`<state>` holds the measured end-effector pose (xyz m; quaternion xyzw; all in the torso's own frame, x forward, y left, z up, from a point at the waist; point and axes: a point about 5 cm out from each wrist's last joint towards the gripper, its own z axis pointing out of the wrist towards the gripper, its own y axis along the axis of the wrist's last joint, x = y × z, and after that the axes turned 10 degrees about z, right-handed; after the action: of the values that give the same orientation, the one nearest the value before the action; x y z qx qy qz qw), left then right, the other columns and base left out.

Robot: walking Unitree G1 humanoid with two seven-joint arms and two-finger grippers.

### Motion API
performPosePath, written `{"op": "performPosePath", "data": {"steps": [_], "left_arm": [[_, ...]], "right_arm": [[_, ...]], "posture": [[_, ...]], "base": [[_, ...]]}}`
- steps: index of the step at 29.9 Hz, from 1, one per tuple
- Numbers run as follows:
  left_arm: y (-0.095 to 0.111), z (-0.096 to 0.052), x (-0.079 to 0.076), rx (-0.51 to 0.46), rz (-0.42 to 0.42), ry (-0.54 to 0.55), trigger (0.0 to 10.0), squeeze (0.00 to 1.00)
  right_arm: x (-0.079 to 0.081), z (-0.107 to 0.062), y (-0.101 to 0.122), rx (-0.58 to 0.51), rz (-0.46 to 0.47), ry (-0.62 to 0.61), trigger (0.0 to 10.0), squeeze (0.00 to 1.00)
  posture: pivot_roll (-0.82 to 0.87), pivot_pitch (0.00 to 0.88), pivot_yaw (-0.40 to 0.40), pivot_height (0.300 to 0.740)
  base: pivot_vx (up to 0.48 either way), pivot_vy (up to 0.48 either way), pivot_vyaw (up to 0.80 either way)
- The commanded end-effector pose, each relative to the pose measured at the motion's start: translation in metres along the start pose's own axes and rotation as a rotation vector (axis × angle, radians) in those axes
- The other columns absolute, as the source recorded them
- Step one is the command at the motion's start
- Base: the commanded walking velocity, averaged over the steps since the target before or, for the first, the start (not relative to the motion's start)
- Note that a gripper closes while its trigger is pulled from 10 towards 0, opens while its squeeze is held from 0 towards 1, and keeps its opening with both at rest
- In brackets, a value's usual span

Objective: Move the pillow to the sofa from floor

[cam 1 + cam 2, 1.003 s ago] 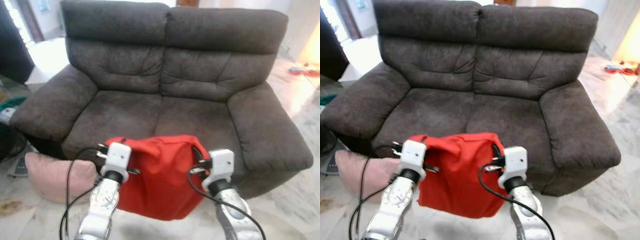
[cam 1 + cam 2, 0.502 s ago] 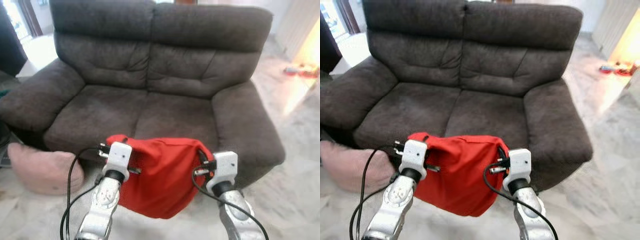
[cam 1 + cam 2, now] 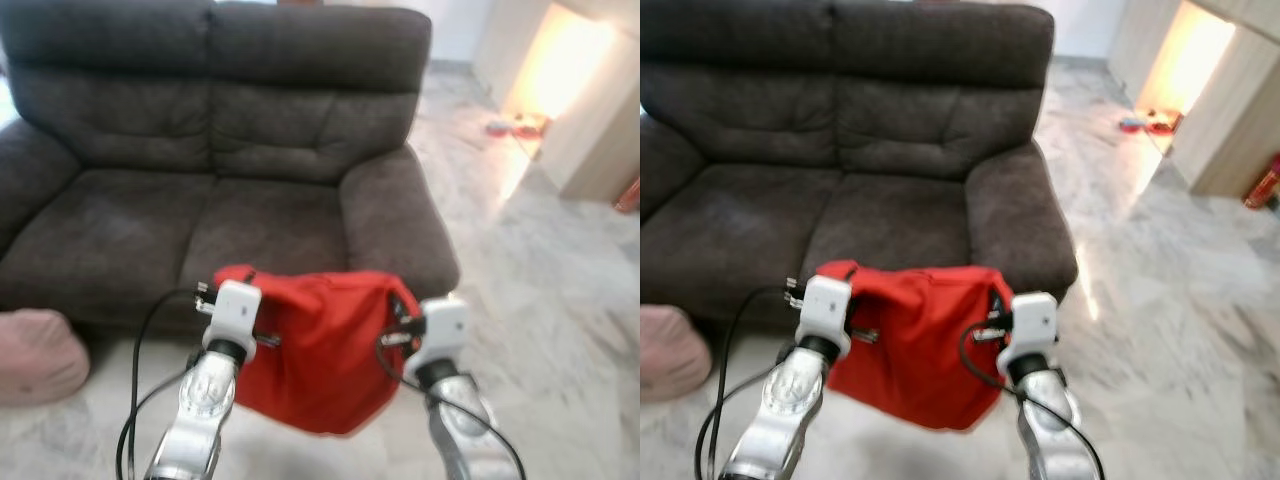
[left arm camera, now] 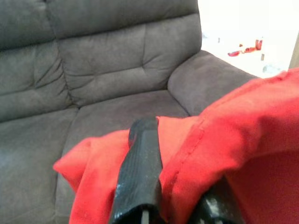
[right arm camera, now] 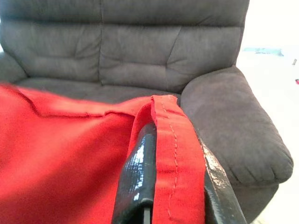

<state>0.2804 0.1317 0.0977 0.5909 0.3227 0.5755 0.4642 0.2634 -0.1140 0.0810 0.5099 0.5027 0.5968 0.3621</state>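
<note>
A red pillow (image 3: 318, 350) hangs in the air between my two arms, in front of the dark grey two-seat sofa (image 3: 200, 190). My left gripper (image 3: 215, 296) is shut on the pillow's upper left corner; the red cloth (image 4: 196, 154) is pinched between its black fingers (image 4: 140, 172). My right gripper (image 3: 400, 318) is shut on the upper right corner, where a stitched red edge (image 5: 175, 163) runs between its fingers (image 5: 138, 177). The pillow hangs just short of the right seat cushion (image 3: 265, 225).
A pink pillow (image 3: 35, 355) lies on the marble floor at the sofa's left front. Open marble floor (image 3: 560, 270) stretches to the right of the sofa's right armrest (image 3: 395, 215). A wooden cabinet (image 3: 600, 120) and small red items (image 3: 510, 127) stand far right.
The whole view has swung to the right, so the sofa and pink pillow sit further left in the picture. Both grippers keep their hold on the red pillow.
</note>
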Motion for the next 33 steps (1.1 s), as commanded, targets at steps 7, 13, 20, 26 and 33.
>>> {"op": "performPosePath", "data": {"steps": [7, 13, 20, 26, 33], "left_arm": [[0.029, 0.004, 0.004, -0.138, -0.005, 0.044, 10.0, 0.00], [0.030, 0.004, 0.006, -0.140, 0.001, 0.055, 10.0, 0.00], [0.030, 0.004, 0.009, -0.135, 0.001, 0.072, 10.0, 0.00], [0.031, 0.006, 0.009, -0.137, 0.000, 0.069, 10.0, 0.00], [0.032, 0.007, 0.008, -0.142, 0.006, 0.057, 10.0, 0.00]], "right_arm": [[0.005, 0.004, 0.013, -0.055, -0.047, 0.047, 10.0, 0.00], [0.013, 0.004, 0.015, -0.061, -0.050, 0.112, 10.0, 0.00], [0.019, 0.003, 0.018, -0.069, -0.053, 0.156, 10.0, 0.00], [0.018, 0.003, 0.018, -0.066, -0.046, 0.151, 10.0, 0.00], [0.015, 0.004, 0.019, -0.073, -0.050, 0.138, 10.0, 0.00]], "posture": [[0.07, 0.000, -0.057, 0.740], [0.08, 0.000, -0.060, 0.740], [0.07, 0.000, -0.060, 0.740], [0.07, 0.000, -0.057, 0.740], [0.07, 0.000, -0.054, 0.740]], "base": [[0.000, 0.000, 0.00], [0.000, 0.000, 0.14], [0.000, 0.000, 0.79], [0.000, 0.000, 0.47], [0.000, 0.000, 0.00]]}}
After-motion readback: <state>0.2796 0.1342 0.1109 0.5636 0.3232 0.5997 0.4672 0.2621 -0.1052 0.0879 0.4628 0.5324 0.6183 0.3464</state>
